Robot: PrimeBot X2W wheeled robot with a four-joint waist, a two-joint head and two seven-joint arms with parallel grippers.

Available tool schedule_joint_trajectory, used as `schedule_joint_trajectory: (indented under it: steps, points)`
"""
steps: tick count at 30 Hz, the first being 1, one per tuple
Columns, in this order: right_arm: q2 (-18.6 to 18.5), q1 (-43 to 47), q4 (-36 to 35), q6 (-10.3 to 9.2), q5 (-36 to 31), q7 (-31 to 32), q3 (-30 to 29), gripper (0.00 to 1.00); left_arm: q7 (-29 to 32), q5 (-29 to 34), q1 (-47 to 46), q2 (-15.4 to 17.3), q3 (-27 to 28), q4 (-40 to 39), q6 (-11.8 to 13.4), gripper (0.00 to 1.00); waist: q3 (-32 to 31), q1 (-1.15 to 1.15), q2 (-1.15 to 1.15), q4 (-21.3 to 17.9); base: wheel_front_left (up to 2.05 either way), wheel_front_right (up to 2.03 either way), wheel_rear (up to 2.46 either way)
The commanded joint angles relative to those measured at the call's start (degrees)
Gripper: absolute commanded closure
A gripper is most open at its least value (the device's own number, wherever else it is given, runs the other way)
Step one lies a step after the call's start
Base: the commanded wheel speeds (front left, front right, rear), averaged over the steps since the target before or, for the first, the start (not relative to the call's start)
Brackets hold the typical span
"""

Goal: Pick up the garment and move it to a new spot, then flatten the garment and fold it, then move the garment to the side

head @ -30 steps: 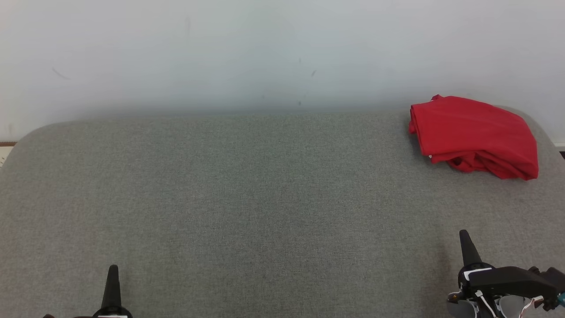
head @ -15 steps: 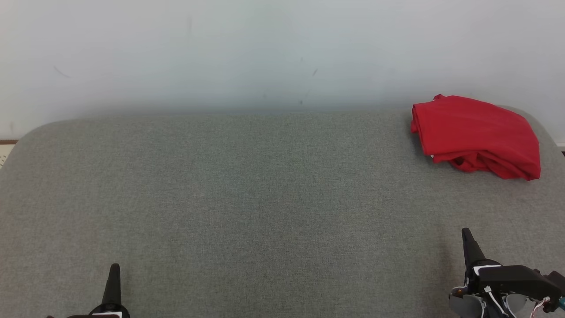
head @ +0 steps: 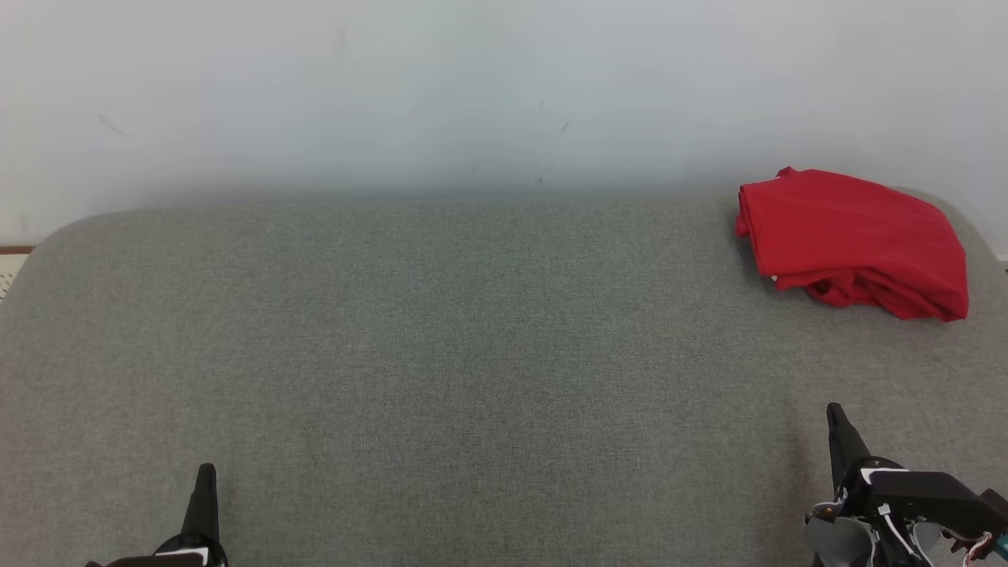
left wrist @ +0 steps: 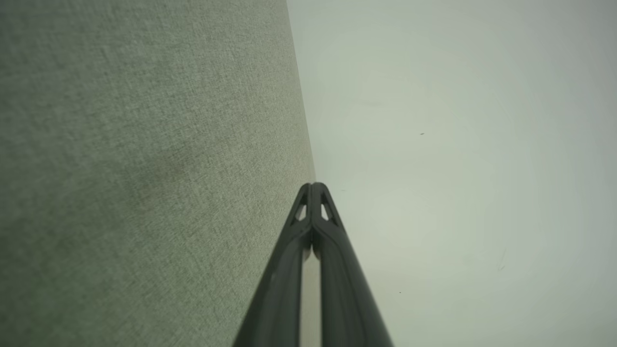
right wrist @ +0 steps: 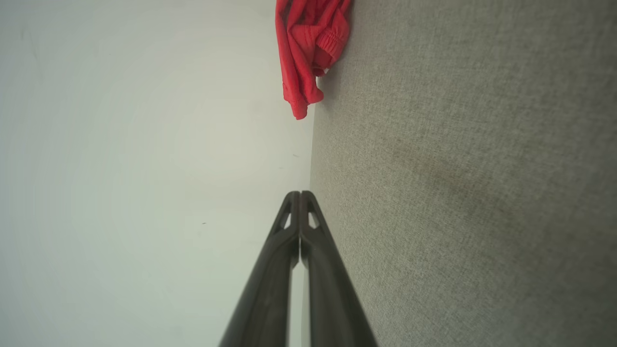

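Garment [head: 854, 240] (red, bunched), far-right corner, grey cushion [head: 472, 354]

Wide grey woven-fabric surface [head: 472, 354], rounded far corners: open cloth across the left, centre and near edge, with a broad lane between the two arms. Obstacle: a crumpled red cloth garment [head: 854, 240] in the far right corner, at the back edge. A pale plain wall [head: 472, 94] closes the far side directly behind the surface. The right gripper [head: 833, 413], fingers pressed together, sits well apart from the garment, with bare fabric between. The left gripper [head: 206, 472], also closed, has bare fabric ahead up to the wall.
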Motion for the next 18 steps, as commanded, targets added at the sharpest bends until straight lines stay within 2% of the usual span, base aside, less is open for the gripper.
schedule_joint_trajectory:
  steps: [1,18]
  points:
    - [0.19,-0.78,0.01,-0.01,1.37,0.38,-0.35,1.00,0.47,-1.47,-1.18,0.37,-0.06,0.29,-0.33,1.00,0.02,-0.01,0.00,0.03,0.00,0.00,0.00]
    - [0.56,-1.62,1.12,-0.02,8.08,2.33,-2.11,1.00,1.95,-8.29,-2.18,0.37,-0.10,1.92,-1.01,1.00,0.24,-0.01,0.00,0.29,0.00,0.00,0.00]
